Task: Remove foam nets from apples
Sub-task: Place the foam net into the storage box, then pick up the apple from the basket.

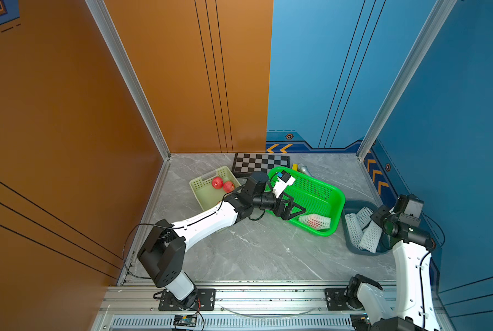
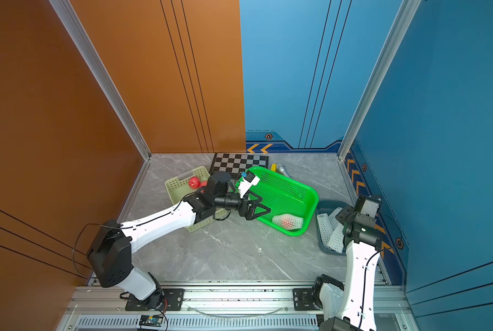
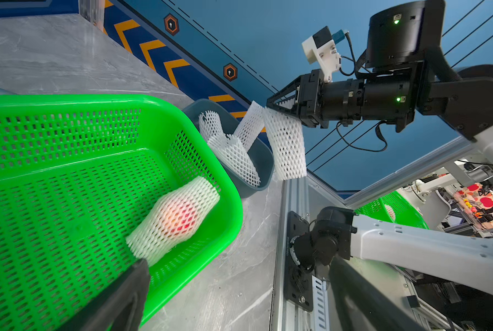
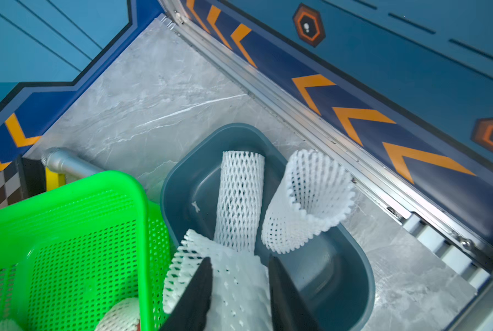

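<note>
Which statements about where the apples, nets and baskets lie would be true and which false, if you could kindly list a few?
1. The green basket holds two netted apples. True.
2. The bare apples lie in the dark bin. False: they lie in the beige basket; the dark bin holds only empty nets.
3. The left gripper is shut on a netted apple. False: its jaws stand open over the green basket, beside a netted apple, holding nothing.
4. A chessboard lies behind the green basket, by the back wall. True.
</note>
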Controlling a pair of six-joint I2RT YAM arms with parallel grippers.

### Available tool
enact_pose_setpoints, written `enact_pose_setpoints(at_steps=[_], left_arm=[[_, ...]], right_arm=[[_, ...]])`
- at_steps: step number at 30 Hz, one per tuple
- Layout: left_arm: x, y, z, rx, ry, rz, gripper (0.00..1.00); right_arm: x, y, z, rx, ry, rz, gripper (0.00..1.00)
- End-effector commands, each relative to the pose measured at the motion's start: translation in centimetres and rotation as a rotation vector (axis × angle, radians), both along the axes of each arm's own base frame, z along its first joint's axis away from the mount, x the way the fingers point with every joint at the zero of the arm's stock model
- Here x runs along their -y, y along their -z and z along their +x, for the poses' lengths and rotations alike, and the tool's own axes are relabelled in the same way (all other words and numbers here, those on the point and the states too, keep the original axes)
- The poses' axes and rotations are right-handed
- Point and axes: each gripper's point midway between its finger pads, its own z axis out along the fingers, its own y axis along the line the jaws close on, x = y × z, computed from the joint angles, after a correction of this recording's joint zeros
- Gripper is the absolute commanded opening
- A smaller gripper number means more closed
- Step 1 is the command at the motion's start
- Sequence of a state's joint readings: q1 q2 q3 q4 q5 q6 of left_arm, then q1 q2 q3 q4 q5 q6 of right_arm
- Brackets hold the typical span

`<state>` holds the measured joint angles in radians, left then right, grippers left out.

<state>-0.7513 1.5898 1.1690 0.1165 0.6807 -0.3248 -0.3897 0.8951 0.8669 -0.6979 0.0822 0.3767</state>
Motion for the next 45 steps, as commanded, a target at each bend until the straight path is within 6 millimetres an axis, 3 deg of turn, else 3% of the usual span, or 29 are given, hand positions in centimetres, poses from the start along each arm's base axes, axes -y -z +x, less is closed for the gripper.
enact_pose_setpoints(at_steps=[1,2,4,10,14,19,22,27,32,36,45], left_arm=[[-1.2,0.2,0.6,0.002,-0.033,0.006,0.98],[-1.5,0.1,0.8,-0.002,-0.038,0.003,0.98],[-2.1,-0.1,1.1,-0.01,-0.05,-0.003,0.98],[-3.9,-0.9,2.3,-0.015,-0.105,-0.008,0.98],[-4.5,-0.4,3.3,-0.019,-0.144,0.018,0.98],[-3.9,0.7,4.3,-0.04,-0.162,0.044,0.98],[-3.7,1.5,5.1,-0.063,-0.19,0.059,0.98],[-4.4,2.5,6.2,-0.084,-0.263,0.102,0.98],[-6.4,3.1,6.3,-0.093,-0.322,0.174,0.98],[-8.0,3.1,6.0,-0.103,-0.343,0.191,0.98],[-10.4,2.0,6.1,-0.141,-0.389,0.157,0.98]], right_arm=[[2.4,-1.0,-0.4,-0.133,0.058,-0.207,0.63],[2.2,-0.9,0.3,-0.146,0.041,-0.22,0.72],[1.8,-0.7,1.3,-0.174,0.014,-0.252,0.79],[0.7,-1.2,2.8,-0.201,-0.036,-0.319,0.9],[-0.1,-3.0,3.2,-0.115,-0.078,-0.305,1.0],[-2.6,-6.9,3.9,0.036,-0.202,-0.298,1.0],[-5.3,-7.8,4.9,0.09,-0.327,-0.227,1.0],[-13.5,-5.3,7.3,0.06,-0.672,0.02,1.0],[-19.2,-2.0,6.5,-0.075,-0.885,0.043,0.98],[-20.7,1.5,5.1,-0.212,-0.931,0.042,0.95],[-20.2,8.6,3.2,-0.459,-0.895,0.024,0.83]])
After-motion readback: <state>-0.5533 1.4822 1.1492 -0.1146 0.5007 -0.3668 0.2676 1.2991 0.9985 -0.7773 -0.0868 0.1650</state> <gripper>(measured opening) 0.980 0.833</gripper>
